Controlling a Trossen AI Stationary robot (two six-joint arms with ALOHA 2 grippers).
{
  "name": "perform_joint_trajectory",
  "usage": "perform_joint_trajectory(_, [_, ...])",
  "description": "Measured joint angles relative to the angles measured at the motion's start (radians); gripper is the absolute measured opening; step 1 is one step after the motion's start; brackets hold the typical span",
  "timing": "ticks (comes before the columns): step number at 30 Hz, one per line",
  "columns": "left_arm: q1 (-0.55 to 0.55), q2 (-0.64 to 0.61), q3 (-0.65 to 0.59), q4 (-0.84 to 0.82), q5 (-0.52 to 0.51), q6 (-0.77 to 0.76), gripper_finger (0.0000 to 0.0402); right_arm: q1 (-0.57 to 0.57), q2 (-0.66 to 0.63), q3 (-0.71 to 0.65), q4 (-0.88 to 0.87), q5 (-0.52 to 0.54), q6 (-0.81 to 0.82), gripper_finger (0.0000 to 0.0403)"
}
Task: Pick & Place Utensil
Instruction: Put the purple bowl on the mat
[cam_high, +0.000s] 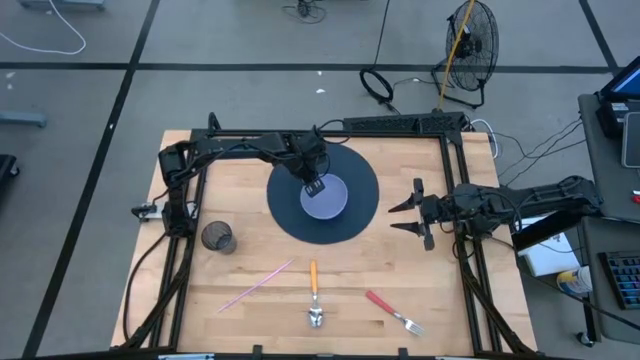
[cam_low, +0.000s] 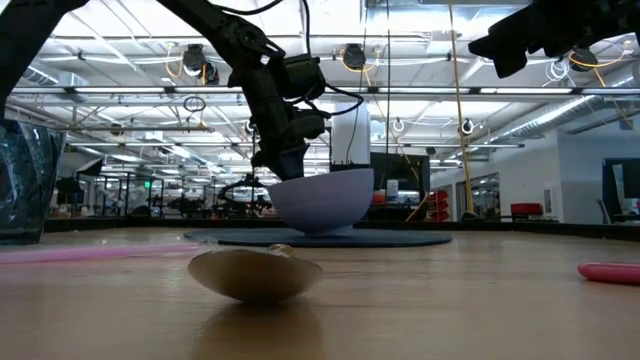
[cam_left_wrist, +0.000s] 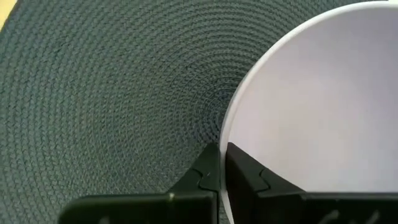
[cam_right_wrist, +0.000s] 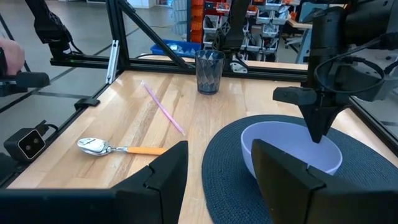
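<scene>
A lavender bowl (cam_high: 330, 200) sits on a round dark placemat (cam_high: 290, 215) at the table's middle. My left gripper (cam_high: 315, 186) is shut on the bowl's rim. My right gripper (cam_high: 405, 216) waits open beside the mat's right edge, touching nothing. Near the table's front edge lie an orange-handled spoon (cam_high: 314, 295) and a red-handled fork (cam_high: 392, 310), flat on the wood. The spoon's bowl (cam_low: 255, 272) shows close up in the low view. My left gripper pinches the bowl's rim (cam_left_wrist: 225, 134) on its far-left side, one finger (cam_left_wrist: 249, 171) inside the bowl and one (cam_left_wrist: 205, 171) outside. The fingers come from above, pointing down. The bowl (cam_low: 320, 200) stands upright with its base on the placemat (cam_low: 330, 239).
A pink straw (cam_high: 255, 285) lies left of the spoon. A clear glass cup (cam_high: 218, 237) stands near the table's left side. A black frame (cam_high: 455, 190) runs along the table's edges. Bare wood lies between the mat and the utensils.
</scene>
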Motion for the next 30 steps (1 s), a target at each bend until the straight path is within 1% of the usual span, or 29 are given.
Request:
perform_joint_trajectory(4, [0.003, -0.009, 0.000, -0.005, 0.003, 0.009, 0.0009, 0.000, 0.000, -0.001, 0.004, 0.000, 0.000, 0.0171])
perform_joint_trajectory(9, [0.022, -0.054, 0.000, -0.064, 0.009, 0.021, 0.0010, 0.000, 0.000, -0.025, 0.007, 0.001, 0.010, 0.0171])
perform_joint_trajectory(16, [0.066, -0.105, 0.001, -0.191, 0.006, 0.032, 0.0008, -0.001, 0.000, -0.053, 0.008, 0.010, 0.026, 0.0171])
perform_joint_trajectory(20, [0.092, -0.105, 0.000, -0.273, -0.034, 0.033, 0.0006, -0.001, 0.000, -0.055, 0.008, 0.025, 0.027, 0.0171])
perform_joint_trajectory(30, [0.128, -0.105, -0.035, -0.277, -0.037, 0.052, 0.0010, -0.001, 0.000, -0.056, 0.008, 0.024, 0.027, 0.0171])
